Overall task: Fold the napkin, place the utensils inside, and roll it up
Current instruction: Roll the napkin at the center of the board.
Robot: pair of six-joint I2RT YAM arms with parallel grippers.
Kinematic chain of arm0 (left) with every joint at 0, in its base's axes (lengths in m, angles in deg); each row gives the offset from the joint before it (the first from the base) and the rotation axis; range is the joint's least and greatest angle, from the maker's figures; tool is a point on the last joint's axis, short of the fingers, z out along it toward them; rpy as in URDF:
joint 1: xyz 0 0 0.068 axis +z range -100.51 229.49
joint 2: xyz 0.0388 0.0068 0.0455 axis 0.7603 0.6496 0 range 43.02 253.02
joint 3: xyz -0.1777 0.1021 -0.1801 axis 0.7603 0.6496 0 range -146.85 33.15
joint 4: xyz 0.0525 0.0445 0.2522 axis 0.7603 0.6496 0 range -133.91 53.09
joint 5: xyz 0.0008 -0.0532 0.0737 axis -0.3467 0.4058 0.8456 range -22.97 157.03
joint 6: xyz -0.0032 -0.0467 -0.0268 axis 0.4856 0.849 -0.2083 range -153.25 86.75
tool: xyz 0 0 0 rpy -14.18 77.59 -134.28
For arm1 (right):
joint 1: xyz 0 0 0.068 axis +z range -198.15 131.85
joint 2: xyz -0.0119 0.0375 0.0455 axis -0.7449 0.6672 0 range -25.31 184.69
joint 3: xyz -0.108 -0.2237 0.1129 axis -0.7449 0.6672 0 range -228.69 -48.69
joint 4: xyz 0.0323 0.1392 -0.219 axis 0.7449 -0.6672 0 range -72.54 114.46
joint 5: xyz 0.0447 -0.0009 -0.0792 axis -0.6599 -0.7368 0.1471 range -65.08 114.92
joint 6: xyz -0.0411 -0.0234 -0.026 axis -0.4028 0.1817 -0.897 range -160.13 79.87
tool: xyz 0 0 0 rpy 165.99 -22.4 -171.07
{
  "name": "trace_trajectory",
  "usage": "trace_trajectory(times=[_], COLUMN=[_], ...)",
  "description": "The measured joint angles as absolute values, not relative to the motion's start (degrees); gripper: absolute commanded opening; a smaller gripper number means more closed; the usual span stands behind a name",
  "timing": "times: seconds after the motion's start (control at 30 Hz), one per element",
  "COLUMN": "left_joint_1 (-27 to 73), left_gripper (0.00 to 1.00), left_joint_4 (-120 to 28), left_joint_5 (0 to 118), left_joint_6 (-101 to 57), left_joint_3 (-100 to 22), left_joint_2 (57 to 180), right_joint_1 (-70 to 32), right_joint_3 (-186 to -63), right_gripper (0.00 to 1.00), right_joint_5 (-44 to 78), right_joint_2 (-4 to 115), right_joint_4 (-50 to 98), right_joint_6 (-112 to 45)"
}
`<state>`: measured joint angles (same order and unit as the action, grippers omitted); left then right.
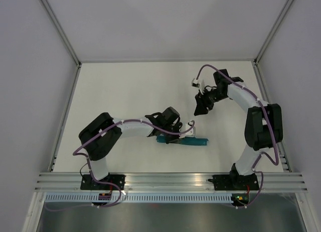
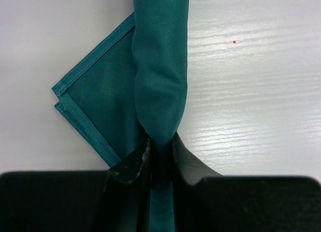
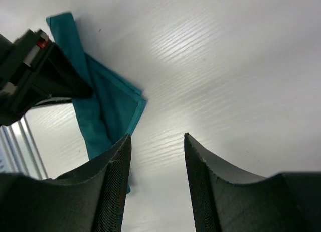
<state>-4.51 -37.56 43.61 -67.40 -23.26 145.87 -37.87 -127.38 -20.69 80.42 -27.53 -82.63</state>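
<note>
Teal napkin [image 2: 160, 66] lies rolled into a narrow tube on the white surface [image 2: 251, 91], one corner sticking out. My left fingers [image 2: 146, 154] pinch its end tight; my right fingers [image 3: 116, 171] hang partly open, holding nothing.

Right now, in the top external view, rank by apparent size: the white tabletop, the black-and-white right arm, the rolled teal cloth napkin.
1. white tabletop
2. black-and-white right arm
3. rolled teal cloth napkin, partly hidden, yet clearly smallest
</note>
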Motion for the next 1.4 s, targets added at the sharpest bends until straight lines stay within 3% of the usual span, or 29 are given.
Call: trace_trajectory(times=[0.27, 0.63, 1.07, 1.4], left_joint_1=[0.7, 6.7, 9.3, 9.8], left_gripper=[0.04, 0.04, 0.05, 0.07], left_joint_4=[-26.1, -12.9, -2.2, 3.2], left_joint_5=[33.1, 19.7, 13.1, 11.2], left_joint_6=[-62.2, -57.1, -54.3, -54.1], left_joint_3=[-34.8, -47.2, -55.3, -57.4], left_joint_2=[153.9, 164.3, 171.4, 173.6], right_joint_1=[-39.5, -38.7, -17.7, -5.8], right_joint_3=[-113.0, -102.2, -95.6, -91.4], right_gripper=[0.53, 0.55, 0.55, 0.56], right_joint_5=[-19.9, -17.4, -2.3, 8.1], right_joint_2=[60.9, 43.9, 43.4, 50.9], right_joint_4=[-13.1, -4.9, -2.9, 3.6], right_joint_6=[-76.7, -76.6, -82.0, -84.0])
